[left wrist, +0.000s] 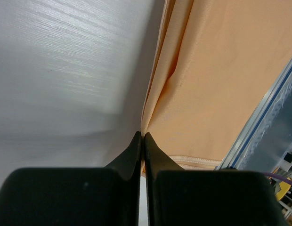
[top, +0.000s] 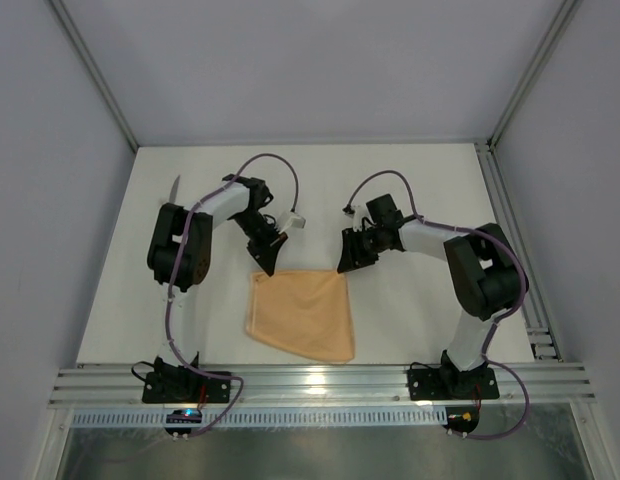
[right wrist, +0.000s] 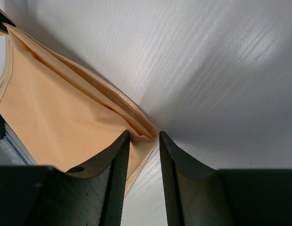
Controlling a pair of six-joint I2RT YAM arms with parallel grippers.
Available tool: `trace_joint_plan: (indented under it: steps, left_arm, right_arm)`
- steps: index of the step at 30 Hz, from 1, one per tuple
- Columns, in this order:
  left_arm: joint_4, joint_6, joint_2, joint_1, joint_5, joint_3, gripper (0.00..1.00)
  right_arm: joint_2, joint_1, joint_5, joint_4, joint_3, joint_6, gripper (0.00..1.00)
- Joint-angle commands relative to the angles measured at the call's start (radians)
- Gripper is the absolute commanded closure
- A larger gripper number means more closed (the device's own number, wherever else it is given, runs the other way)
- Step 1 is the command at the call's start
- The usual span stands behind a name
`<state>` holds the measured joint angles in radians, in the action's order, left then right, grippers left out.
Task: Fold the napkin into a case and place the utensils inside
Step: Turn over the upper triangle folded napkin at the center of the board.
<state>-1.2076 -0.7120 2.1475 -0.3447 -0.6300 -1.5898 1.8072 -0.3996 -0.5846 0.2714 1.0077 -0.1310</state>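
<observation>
Where the napkin lies: the napkin (top: 302,312) rests on the white table (top: 420,200) as a flat peach sheet with roughly four sides, between the two arms and close to the near edge.
Far edge: its layers bunch into a low ridge that runs from one gripper to the other.
Left gripper: the left gripper (top: 266,264) sits at the napkin's far left corner. In its wrist view (left wrist: 142,135) the fingers are clenched together, and creases in the cloth (left wrist: 216,84) run right up to the tips, so they pinch that corner.
Right gripper: the right gripper (top: 344,266) sits at the far right corner. In its wrist view (right wrist: 143,136) the fingers stand apart, released, with the bunched corner of cloth (right wrist: 56,122) in the gap. Whether the cloth touches either pad cannot be told.
Utensil: one slim utensil (top: 174,188) with a pointed grey blade lies at the far left of the table, well apart from the napkin.
In the way: the left arm (top: 180,245) stands between the utensil and the napkin and covers the utensil's near end.
Near edge: a metal rail (top: 320,380) runs just beside the napkin's near side.
Hard to make out: a small white piece (top: 295,222) near the left wrist is too small to identify. The number of cloth layers cannot be counted.
</observation>
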Motion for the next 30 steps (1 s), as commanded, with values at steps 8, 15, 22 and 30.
trace_joint_plan:
  steps: [8,15,22,30]
  left_arm:
    - [0.115,0.131,0.031,0.004,-0.001,-0.059,0.94]
    - [0.103,0.148,0.032,0.047,-0.025,-0.131,0.6]
    - [0.01,0.046,-0.003,0.061,0.003,-0.138,0.45]
    - [0.284,0.195,-0.058,0.056,0.227,0.022,0.46]
  right_arm:
    - [0.024,-0.025,0.098,-0.08,-0.003,-0.067,0.91]
    - [0.032,-0.021,0.175,-0.046,0.051,-0.076,0.97]
    - [0.06,-0.018,0.21,-0.051,0.112,-0.104,0.97]
    - [0.118,-0.018,0.252,-0.024,0.189,-0.101,0.97]
